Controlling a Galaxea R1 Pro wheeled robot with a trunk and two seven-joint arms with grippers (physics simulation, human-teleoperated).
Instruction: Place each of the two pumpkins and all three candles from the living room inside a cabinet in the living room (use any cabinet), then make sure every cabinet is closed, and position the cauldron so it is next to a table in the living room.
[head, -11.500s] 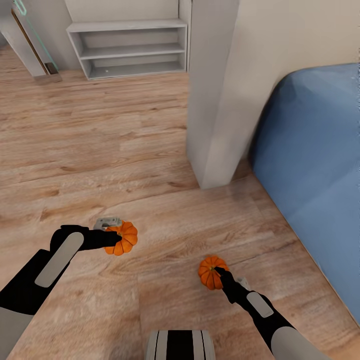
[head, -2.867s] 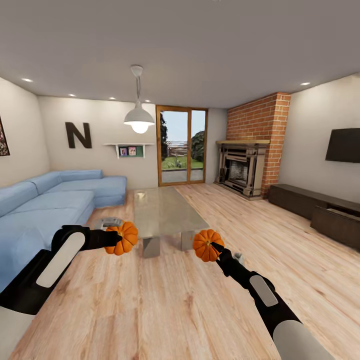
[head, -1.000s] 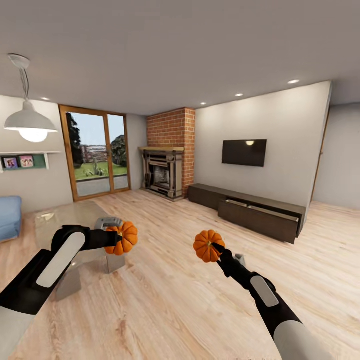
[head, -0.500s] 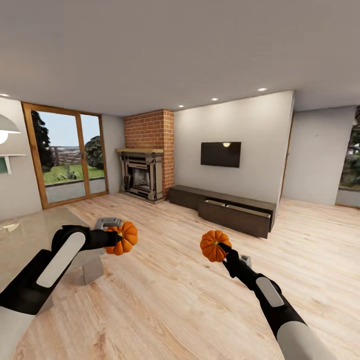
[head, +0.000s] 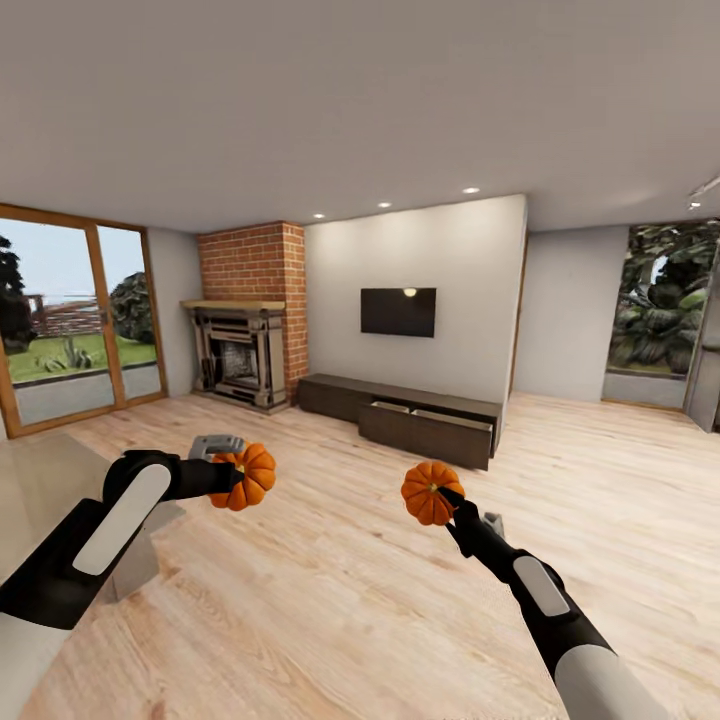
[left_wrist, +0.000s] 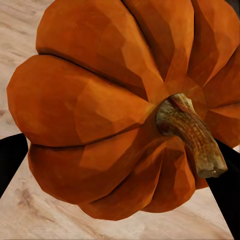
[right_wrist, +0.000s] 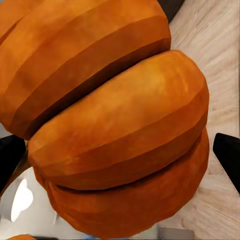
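Left gripper (head: 228, 478) clamped on one pumpkin (head: 246, 476), right gripper (head: 447, 499) clamped on the other pumpkin (head: 429, 492); both held up in front of the robot, clear of the wood floor (head: 330, 590). Each looks small, rigid and light, so I'd expect no sag. The ribbed skin looks smooth, so I'd judge grip across the body, fingers seated in the rib grooves, safer than the stem. Left wrist view: squat orange lobes, stubby brown stem (left_wrist: 192, 135) curling out. Right wrist view: the ribbed flank (right_wrist: 120, 125). Grey table (head: 40, 480) corner is just beyond the left arm. Farther off, the cabinet (head: 400, 412) sits low along the TV wall, dark brown, two drawers standing open, beside the brick fireplace (head: 245, 335).
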